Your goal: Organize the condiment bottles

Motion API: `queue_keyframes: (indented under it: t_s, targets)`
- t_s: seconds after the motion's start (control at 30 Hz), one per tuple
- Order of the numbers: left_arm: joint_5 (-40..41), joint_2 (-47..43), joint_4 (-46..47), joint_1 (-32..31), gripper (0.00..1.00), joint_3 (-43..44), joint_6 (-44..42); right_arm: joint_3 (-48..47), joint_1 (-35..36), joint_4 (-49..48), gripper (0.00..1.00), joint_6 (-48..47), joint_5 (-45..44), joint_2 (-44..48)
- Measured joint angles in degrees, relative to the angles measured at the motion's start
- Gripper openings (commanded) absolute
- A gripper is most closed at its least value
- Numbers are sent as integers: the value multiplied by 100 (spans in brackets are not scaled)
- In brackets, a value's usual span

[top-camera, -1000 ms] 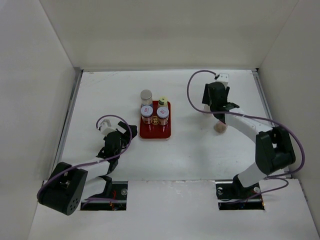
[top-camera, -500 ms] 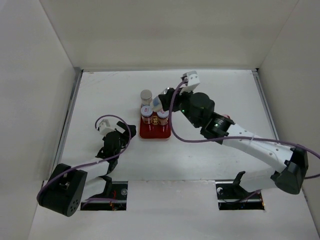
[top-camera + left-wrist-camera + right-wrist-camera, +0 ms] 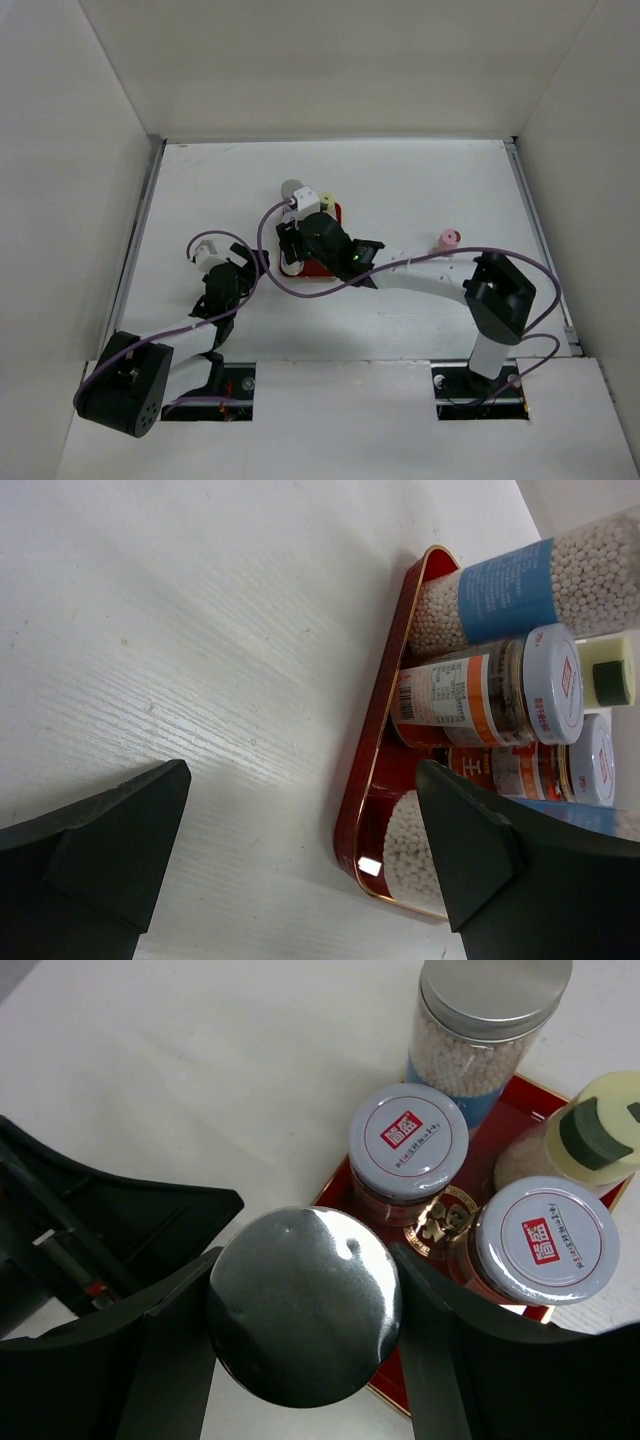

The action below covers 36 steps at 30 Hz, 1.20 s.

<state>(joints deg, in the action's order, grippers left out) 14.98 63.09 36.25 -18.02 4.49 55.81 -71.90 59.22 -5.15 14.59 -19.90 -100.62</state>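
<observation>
Nearest the bases, the left gripper [image 3: 300, 780] sits where it sat a second ago, spread wide with nothing in it and facing the red tray [image 3: 372, 780] from just beside it. The change is all on the other side. The right arm, which was out over the right half of the table [image 3: 400, 190], has swung across, and the right gripper [image 3: 305, 1270] now hangs over the tray's near-left corner. It is clamped on a silver-capped bottle [image 3: 300, 1320], with a finger pressed to each side of it. The left wrist view shows the bottle's bead-filled body inside the rim, though I cannot tell whether its base has touched down. Beyond it in the tray stand the first red-labelled jar [image 3: 408, 1142] and the second red-labelled jar [image 3: 545, 1240]. Behind those are the yellow-capped bottle [image 3: 590, 1135] and the other silver-capped bottle [image 3: 490, 1020] at the far corner. With the arm gone from over it, the pink-capped bottle [image 3: 447, 240] shows plainly, alone on the table and well apart to the right (upright or tipped, I cannot say). By my reading, five of the six are gathered once this one is let go, and the pink one is what remains.
</observation>
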Motion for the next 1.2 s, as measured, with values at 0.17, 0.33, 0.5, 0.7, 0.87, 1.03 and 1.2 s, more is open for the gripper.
queue_keyframes:
  t_s: [0.17,0.33,0.5,0.7,0.87,1.03,1.2]
  targets:
    - [0,2,0,0,100,0,2,-17,2,-26,58,-26,-184,-146]
    - [-2,2,0,0,100,0,9,-125,42,-133,63,-66,-404,-459]
    - [-2,7,2,0,100,0,13,-227,162,-295,85,-127,-566,-603]
    - [-2,7,2,0,100,0,15,-249,262,-293,94,-144,-664,-503]
    - [-4,0,-2,0,100,0,15,382,232,-310,96,-87,-688,697]
    - [-7,-11,-11,-11,100,0,17,1683,-439,-599,97,232,-802,2962]
    - [-13,-11,-11,-63,100,0,17,2911,-2092,-221,99,872,-1694,4717]
